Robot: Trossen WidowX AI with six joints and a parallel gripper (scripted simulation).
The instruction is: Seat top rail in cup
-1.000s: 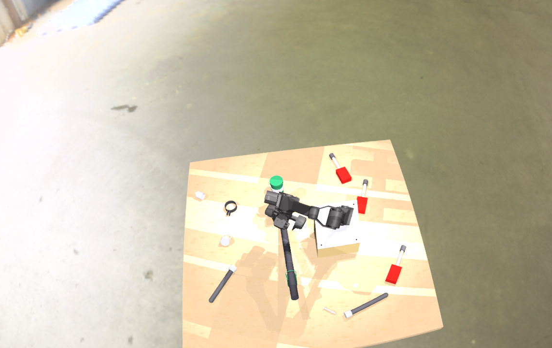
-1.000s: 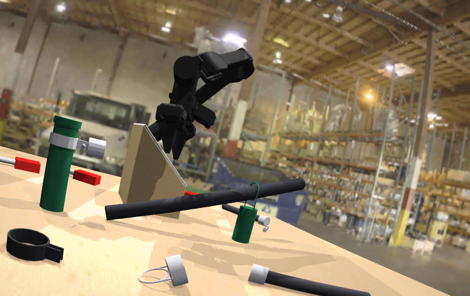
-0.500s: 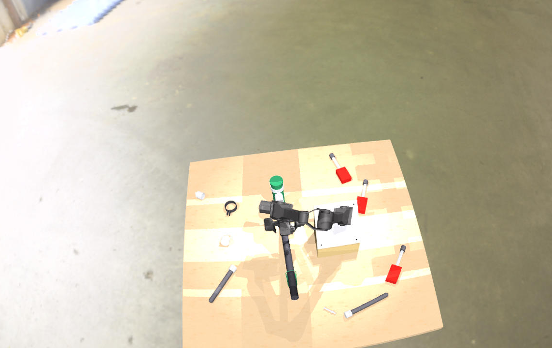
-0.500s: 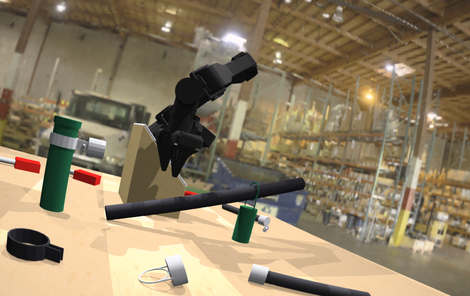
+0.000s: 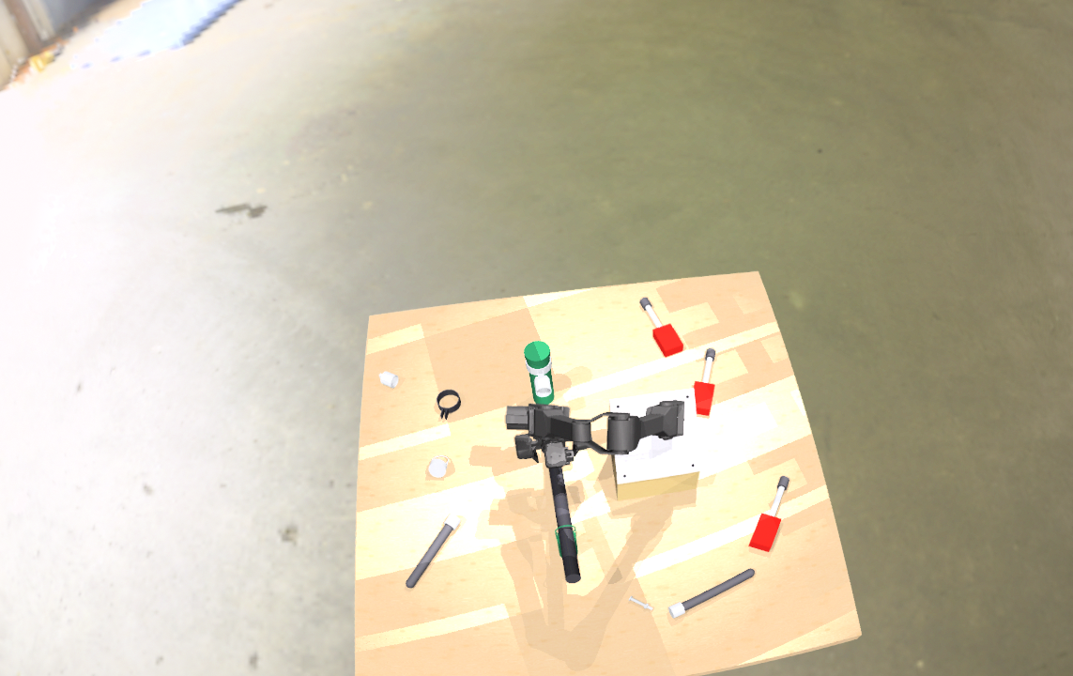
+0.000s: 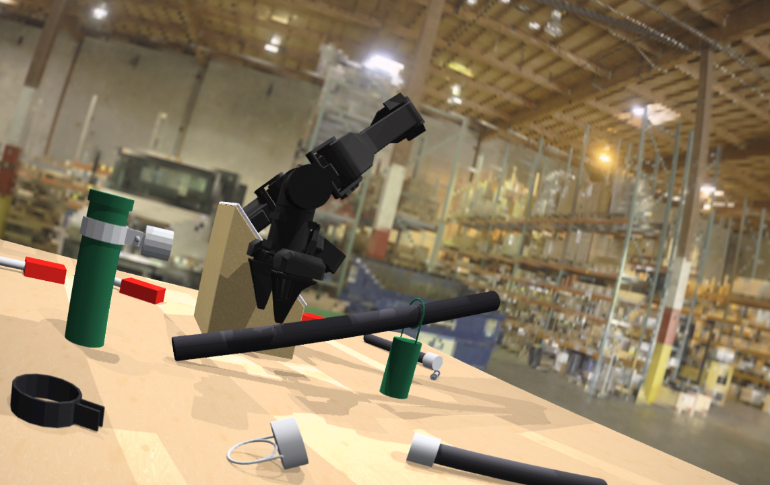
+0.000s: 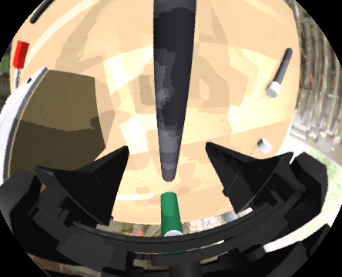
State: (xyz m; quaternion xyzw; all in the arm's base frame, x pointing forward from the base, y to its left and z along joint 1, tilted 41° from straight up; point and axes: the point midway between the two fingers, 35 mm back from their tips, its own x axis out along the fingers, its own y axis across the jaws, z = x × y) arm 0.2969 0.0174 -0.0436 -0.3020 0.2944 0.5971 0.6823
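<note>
Had the gripper (image 5: 546, 453) (image 6: 271, 314) (image 7: 168, 147) spread wide over the rail (image 5: 560, 504) (image 6: 339, 325) (image 7: 172, 77), with nothing pinched and gaps on both sides of it in the wrist view. Ran the rail through one wire loop (image 6: 423, 313) on the short green post (image 6: 401, 368), cut end low and apart from the one rail-end cup (image 5: 543, 386) (image 6: 158, 242). Hung that cup on one brace band (image 5: 538, 370) (image 6: 102, 230), just below the cap of the big green post (image 6: 93, 289) (image 7: 170, 208). Laid out around: three red-handled tools (image 5: 765, 531) (image 6: 44, 269) (image 7: 21, 55), two white-ended dark rods (image 5: 712, 592) (image 6: 514, 467) (image 7: 283, 71), one black band (image 5: 437, 402) (image 6: 44, 413), one loose loop cap (image 5: 437, 467) (image 6: 290, 443) (image 7: 264, 145).
</note>
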